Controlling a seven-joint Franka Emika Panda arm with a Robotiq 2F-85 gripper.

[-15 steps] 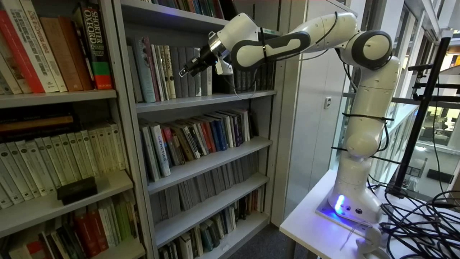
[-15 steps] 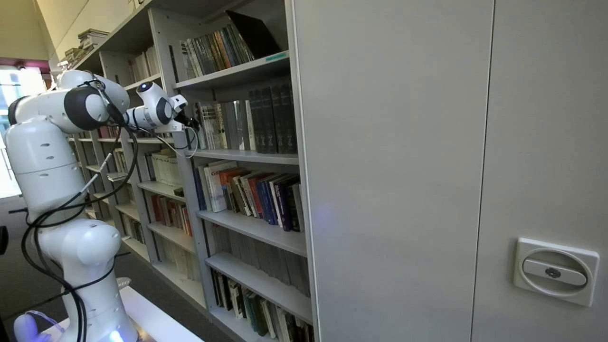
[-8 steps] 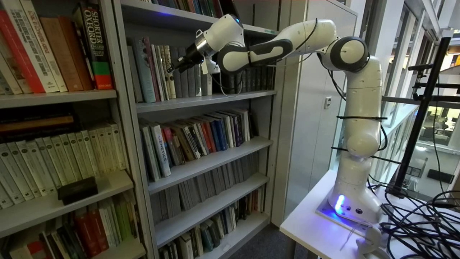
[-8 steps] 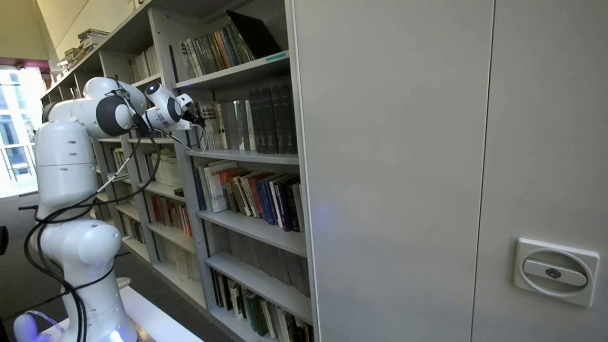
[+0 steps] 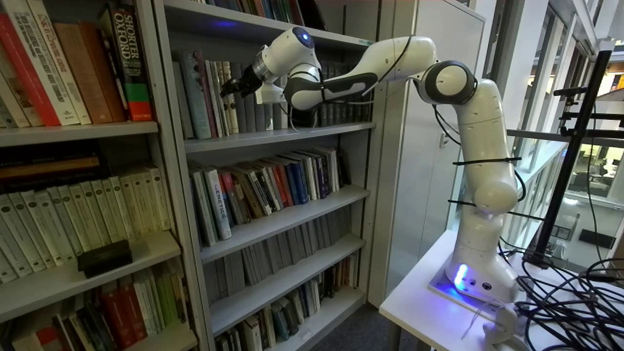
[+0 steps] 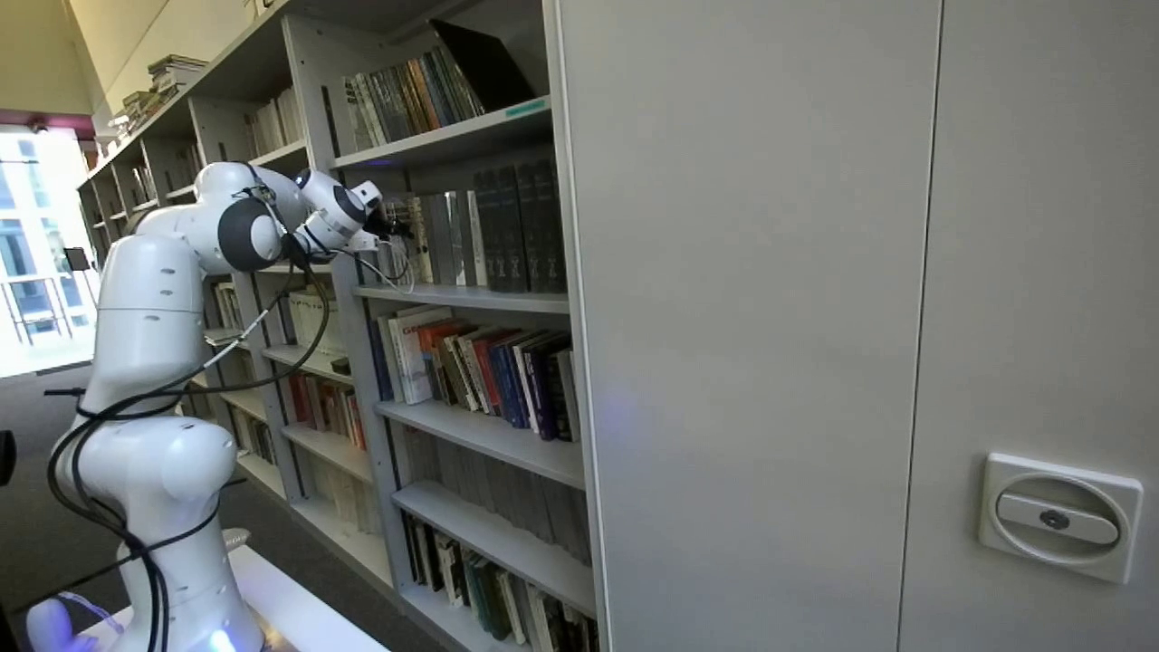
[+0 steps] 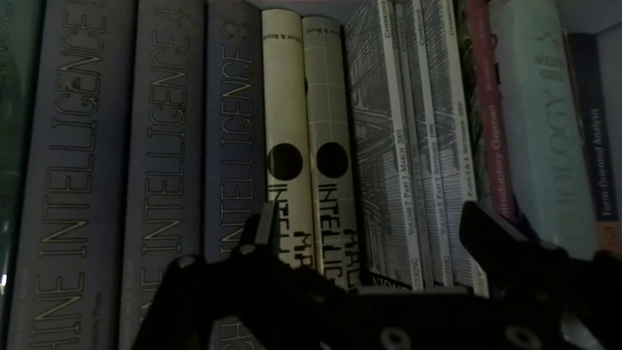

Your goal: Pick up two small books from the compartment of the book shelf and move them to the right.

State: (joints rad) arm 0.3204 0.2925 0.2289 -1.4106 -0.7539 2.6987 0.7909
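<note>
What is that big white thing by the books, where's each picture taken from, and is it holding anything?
It's a robot arm, standing on a white table beside tangled black cables and stretched towards a grey book shelf. Two views come from cameras standing apart from the robot, each in a different place. The dark close-up comes from a camera on the arm, looking past its black tool at a row of books. The tool's two fingers are spread apart in front of them, so it doesn't seem to hold anything.
</note>
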